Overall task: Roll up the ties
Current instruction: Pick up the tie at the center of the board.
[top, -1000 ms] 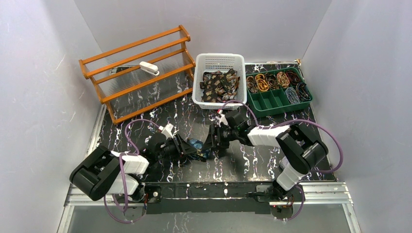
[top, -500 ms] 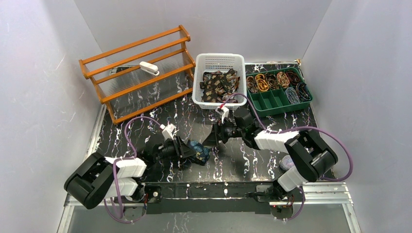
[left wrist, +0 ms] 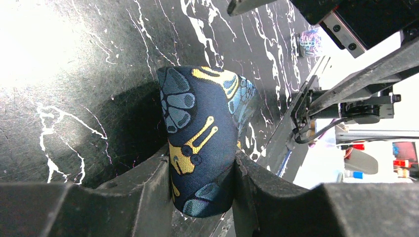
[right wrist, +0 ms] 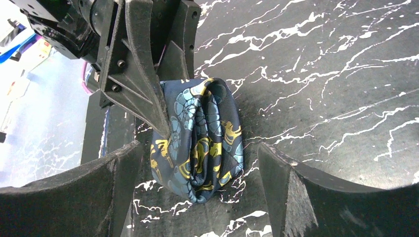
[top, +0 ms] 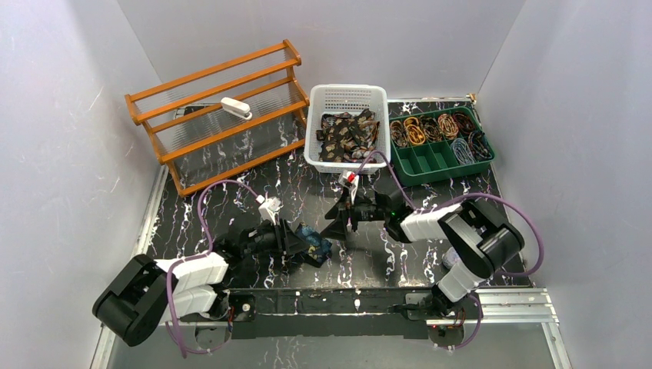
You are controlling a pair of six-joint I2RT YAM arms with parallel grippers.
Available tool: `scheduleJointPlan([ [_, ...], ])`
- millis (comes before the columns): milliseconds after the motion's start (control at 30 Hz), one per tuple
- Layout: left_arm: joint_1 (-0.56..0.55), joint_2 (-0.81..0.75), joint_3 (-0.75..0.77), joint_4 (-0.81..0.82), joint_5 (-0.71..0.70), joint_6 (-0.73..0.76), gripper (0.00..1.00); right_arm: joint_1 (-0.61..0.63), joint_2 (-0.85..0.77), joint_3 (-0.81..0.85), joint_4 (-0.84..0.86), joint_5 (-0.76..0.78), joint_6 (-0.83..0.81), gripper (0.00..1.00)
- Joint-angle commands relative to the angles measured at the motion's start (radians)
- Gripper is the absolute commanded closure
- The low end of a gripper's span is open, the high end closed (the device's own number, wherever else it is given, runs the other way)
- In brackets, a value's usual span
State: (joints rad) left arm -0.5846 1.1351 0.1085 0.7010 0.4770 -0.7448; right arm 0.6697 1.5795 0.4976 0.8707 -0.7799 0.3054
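A dark blue tie with teal and gold paisley [top: 313,240] is rolled into a thick bundle low on the black marble table [top: 231,177]. My left gripper [top: 307,246] is shut on the roll [left wrist: 205,133], with a finger pressed against each side. In the right wrist view the roll's spiral end [right wrist: 202,143] faces the camera, and one left finger [right wrist: 143,84] lies along its side. My right gripper [top: 339,224] is open. Its fingertips [right wrist: 276,168] stand wide on both sides of the roll, with gaps showing.
At the back stand a white basket [top: 346,94] of loose brown ties [top: 347,134], a green compartment tray [top: 434,161] with several rolled ties [top: 430,127], and a wooden rack [top: 223,84] carrying a small white object [top: 235,108]. Purple cables loop over both arms.
My right gripper's jaws have opened wider and come off the roll. The left gripper keeps its hold on the roll and has shifted slightly along the table.
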Motion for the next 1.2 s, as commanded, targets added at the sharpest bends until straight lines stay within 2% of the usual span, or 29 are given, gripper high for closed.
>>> scheduleJointPlan([
  [0, -0.004, -0.036, 0.040, -0.062, 0.025, 0.090, 0.65, 0.004, 0.049, 0.048, 0.094, -0.088, -0.044, 0.06],
  [167, -0.005, -0.045, 0.039, -0.060, 0.008, 0.114, 0.66, 0.008, 0.094, 0.096, 0.026, -0.127, -0.082, 0.05],
  [333, -0.004, -0.052, 0.037, -0.030, 0.010, 0.137, 0.67, 0.013, 0.125, 0.185, -0.168, -0.175, -0.181, 0.05],
  [733, -0.014, -0.065, -0.019, 0.075, -0.011, 0.169, 0.68, 0.014, 0.122, 0.243, -0.330, -0.194, -0.408, 0.04],
  [867, -0.020, -0.056, -0.020, 0.078, -0.011, 0.176, 0.68, 0.014, 0.112, 0.250, -0.323, -0.154, -0.410, 0.03],
  [1067, -0.023, -0.064, -0.016, 0.078, -0.022, 0.175, 0.70, 0.003, 0.028, 0.257, -0.318, -0.055, -0.322, 0.01],
  [1100, -0.023, -0.064, -0.015, 0.078, -0.026, 0.176, 0.70, -0.005, 0.018, 0.262, -0.335, -0.059, -0.295, 0.01],
  [1167, -0.023, -0.058, -0.011, 0.078, -0.033, 0.171, 0.71, -0.031, 0.018, 0.269, -0.358, -0.184, -0.298, 0.01],
])
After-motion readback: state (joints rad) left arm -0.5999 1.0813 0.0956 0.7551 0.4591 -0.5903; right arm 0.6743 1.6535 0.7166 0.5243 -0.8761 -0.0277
